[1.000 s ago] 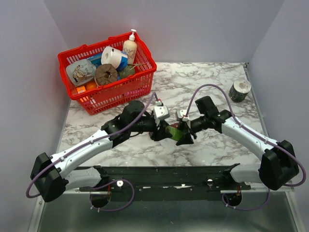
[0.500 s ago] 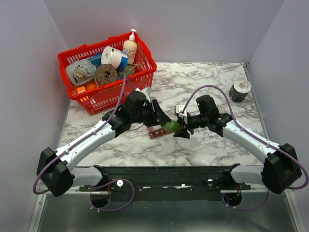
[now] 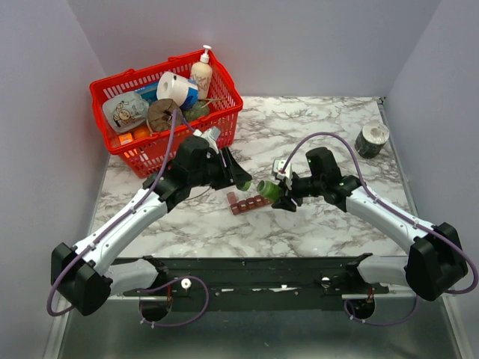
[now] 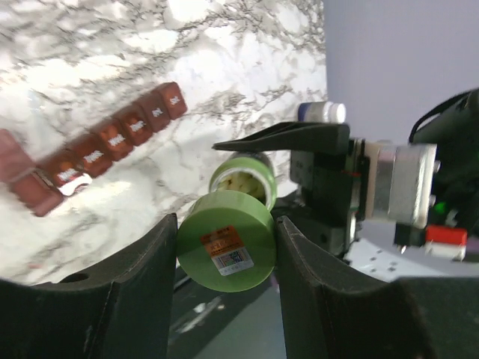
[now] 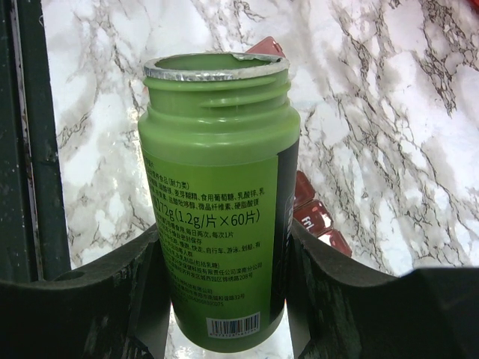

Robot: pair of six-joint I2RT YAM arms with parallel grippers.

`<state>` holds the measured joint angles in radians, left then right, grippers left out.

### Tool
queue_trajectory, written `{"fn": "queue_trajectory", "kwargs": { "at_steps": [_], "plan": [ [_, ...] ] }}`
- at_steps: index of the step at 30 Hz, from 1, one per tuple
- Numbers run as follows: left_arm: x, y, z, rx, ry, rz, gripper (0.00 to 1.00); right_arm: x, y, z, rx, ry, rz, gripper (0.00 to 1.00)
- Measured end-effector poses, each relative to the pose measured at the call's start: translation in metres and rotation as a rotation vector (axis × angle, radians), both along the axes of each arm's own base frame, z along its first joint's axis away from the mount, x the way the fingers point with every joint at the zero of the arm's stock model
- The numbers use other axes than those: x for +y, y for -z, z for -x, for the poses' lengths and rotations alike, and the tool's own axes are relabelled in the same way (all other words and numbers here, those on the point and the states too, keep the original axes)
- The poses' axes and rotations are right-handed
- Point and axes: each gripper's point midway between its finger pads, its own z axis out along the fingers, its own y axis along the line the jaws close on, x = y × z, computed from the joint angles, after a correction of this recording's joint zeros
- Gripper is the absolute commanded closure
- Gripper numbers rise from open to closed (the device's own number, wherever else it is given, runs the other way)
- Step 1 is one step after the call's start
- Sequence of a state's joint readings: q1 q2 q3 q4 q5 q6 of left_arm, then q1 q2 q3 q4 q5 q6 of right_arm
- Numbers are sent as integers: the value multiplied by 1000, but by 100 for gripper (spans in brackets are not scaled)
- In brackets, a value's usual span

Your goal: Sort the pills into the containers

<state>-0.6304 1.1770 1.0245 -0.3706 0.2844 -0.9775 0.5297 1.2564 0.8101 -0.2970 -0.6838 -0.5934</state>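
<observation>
Left claw (image 4: 224, 258) pinches the cap (image 4: 224, 233), right claw (image 5: 224, 288) clamps the open bottle (image 5: 217, 149): uncapping looks done, so next tip pills (image 4: 241, 179) over the strip (image 3: 248, 202) at its 8 o'clock.

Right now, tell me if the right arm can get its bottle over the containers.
Probably yes. The right gripper holds the open green bottle beside the containers, with nothing between them; the left gripper, holding the cap, hovers close by.

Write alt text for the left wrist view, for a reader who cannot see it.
The left gripper holds a green cap in front of an open green pill bottle. A dark red pill organizer lies on the marble table.
</observation>
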Motion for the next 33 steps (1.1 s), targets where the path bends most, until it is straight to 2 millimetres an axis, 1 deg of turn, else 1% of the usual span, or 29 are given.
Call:
{"fn": "queue_trajectory", "kwargs": {
  "at_steps": [3, 5, 7, 9, 10, 11, 13, 15, 17, 19, 20, 21, 22, 24, 25, 26, 28, 29, 31, 32, 33],
  "plan": [
    [15, 3, 4, -109, 39, -83, 100, -1, 0, -1, -1, 4, 0, 100],
    [29, 10, 5, -162, 44, -172, 100, -2, 0, -2, 0, 9, 0, 99],
    [45, 28, 2, -172, 38, -290, 100, -4, 0, -4, 0, 16, 0, 99],
    [60, 55, 2, -139, 29, -406, 100, -6, -1, -6, -1, 26, -1, 99],
    [70, 74, 2, -106, 20, -471, 99, -8, -1, -7, -2, 31, -1, 99],
    [82, 97, 5, -61, 7, -545, 98, -9, -1, -8, -2, 35, -1, 99],
    [104, 133, 13, 19, -19, -659, 96, -10, -1, -10, -3, 42, -2, 99],
    [125, 162, 20, 84, -65, -752, 95, -12, -2, -11, -5, 47, -3, 100],
    [145, 182, 23, 137, -122, -816, 95, -13, -2, -12, -6, 53, -4, 99],
    [162, 195, 23, 179, -195, -861, 93, -15, -3, -13, -6, 58, -4, 100],
    [169, 199, 22, 193, -228, -873, 83, -15, -3, -14, -7, 59, -4, 99],
    [173, 201, 21, 200, -252, -882, 78, -15, -3, -14, -7, 61, -5, 99],
    [177, 203, 19, 206, -282, -888, 77, -16, -3, -15, -8, 64, -6, 99],
    [180, 205, 18, 209, -324, -887, 68, -17, -4, -15, -8, 64, -8, 99],
    [182, 207, 18, 213, -344, -886, 61, -17, -5, -15, -8, 65, -10, 99],
    [183, 209, 18, 217, -358, -885, 48, -17, -5, -15, -8, 65, -11, 99],
    [188, 214, 21, 236, -387, -884, 40, -17, -5, -15, -7, 64, -14, 100],
    [190, 216, 22, 244, -398, -885, 30, -17, -6, -15, -7, 64, -15, 99],
    [194, 218, 24, 257, -421, -882, 24, -17, -6, -14, -7, 61, -17, 99],
    [194, 218, 24, 260, -436, -875, 17, -16, -7, -14, -6, 59, -19, 99],
    [195, 215, 23, 255, -446, -869, 15, -16, -7, -14, -6, 58, -21, 99]
  ]
}}
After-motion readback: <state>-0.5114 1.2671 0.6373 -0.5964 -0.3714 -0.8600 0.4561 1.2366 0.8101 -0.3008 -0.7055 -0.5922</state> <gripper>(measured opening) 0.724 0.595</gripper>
